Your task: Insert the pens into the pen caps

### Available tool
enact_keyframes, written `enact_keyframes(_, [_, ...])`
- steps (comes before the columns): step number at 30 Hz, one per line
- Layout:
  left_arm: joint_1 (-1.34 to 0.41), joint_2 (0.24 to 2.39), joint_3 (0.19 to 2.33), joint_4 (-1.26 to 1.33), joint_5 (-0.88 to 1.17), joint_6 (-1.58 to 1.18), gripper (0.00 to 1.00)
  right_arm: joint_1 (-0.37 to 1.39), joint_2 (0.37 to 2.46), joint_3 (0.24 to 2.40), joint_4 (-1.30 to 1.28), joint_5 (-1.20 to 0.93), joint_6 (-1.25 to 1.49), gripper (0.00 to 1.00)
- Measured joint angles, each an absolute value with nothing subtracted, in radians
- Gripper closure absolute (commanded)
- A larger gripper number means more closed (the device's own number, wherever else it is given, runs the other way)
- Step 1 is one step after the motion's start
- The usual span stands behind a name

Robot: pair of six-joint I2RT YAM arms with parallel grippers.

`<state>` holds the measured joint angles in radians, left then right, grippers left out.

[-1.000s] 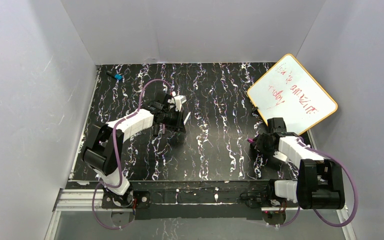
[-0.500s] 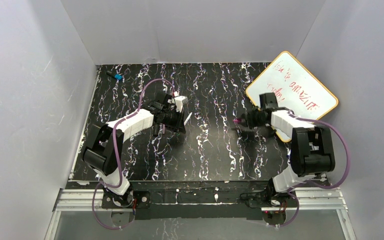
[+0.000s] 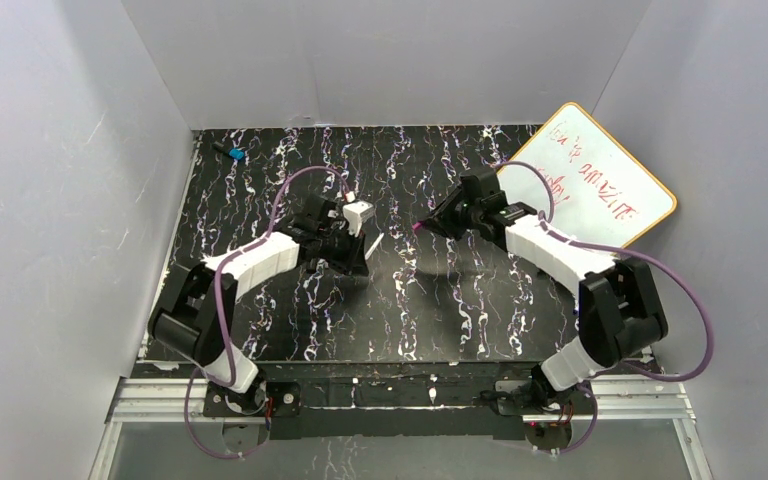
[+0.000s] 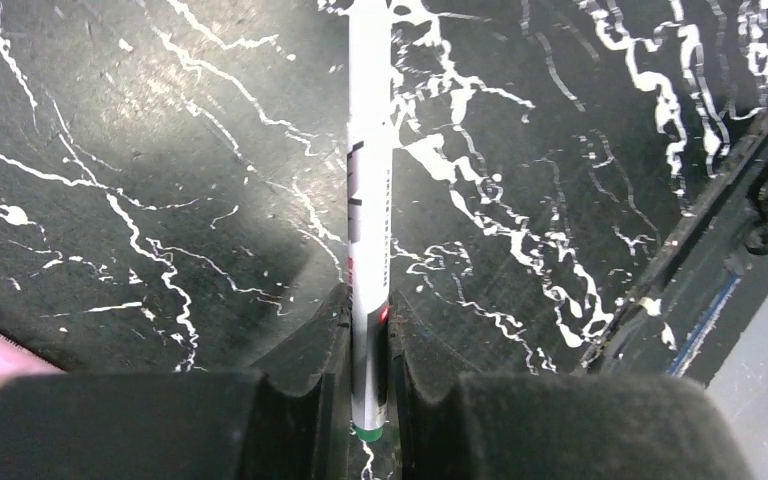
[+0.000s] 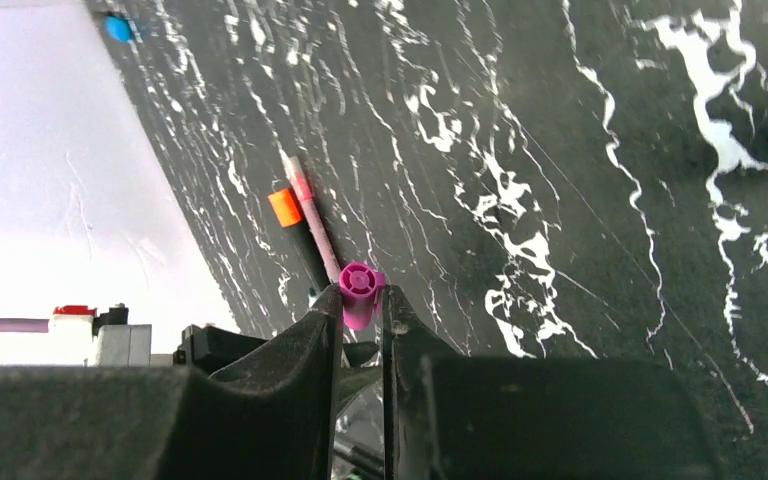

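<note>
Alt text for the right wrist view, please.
The right claw pinches a small magenta tubular plastic cap. Beyond it, a slim black pen with an orange end and a slim pinkish pen lie side by side on the black marbled table.

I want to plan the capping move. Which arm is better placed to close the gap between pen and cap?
Right, I think. The right gripper holds the small pink cap in the air near the white pen, so it can travel; the left gripper only needs to hold.
</note>
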<state>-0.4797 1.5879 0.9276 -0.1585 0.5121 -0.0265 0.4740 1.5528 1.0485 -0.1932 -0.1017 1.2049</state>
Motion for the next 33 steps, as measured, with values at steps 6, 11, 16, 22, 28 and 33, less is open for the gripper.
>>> enact_keyframes(6, [-0.480,1.456,0.886,-0.099,0.549,-0.035,1.00,0.490,1.436,0.981,-0.080,-0.002,1.036,0.99])
enact_keyframes(11, [-0.480,1.397,0.876,-0.053,0.580,-0.047,1.00,0.491,1.398,0.928,-0.007,0.007,0.971,0.99])
enact_keyframes(16, [-0.480,1.402,0.871,-0.044,0.596,-0.058,1.00,0.495,1.394,0.875,0.089,-0.034,0.955,0.99])
enact_keyframes(22, [-0.480,1.411,0.868,-0.039,0.604,-0.063,1.00,0.535,1.384,0.871,0.166,-0.060,0.931,0.99])
enact_keyframes(28, [-0.480,1.428,0.868,-0.038,0.606,-0.064,1.00,0.579,1.380,0.886,0.208,-0.079,0.899,0.99])
enact_keyframes(33, [-0.480,1.432,0.868,-0.039,0.606,-0.063,1.00,0.592,1.381,0.902,0.214,-0.086,0.885,0.97])
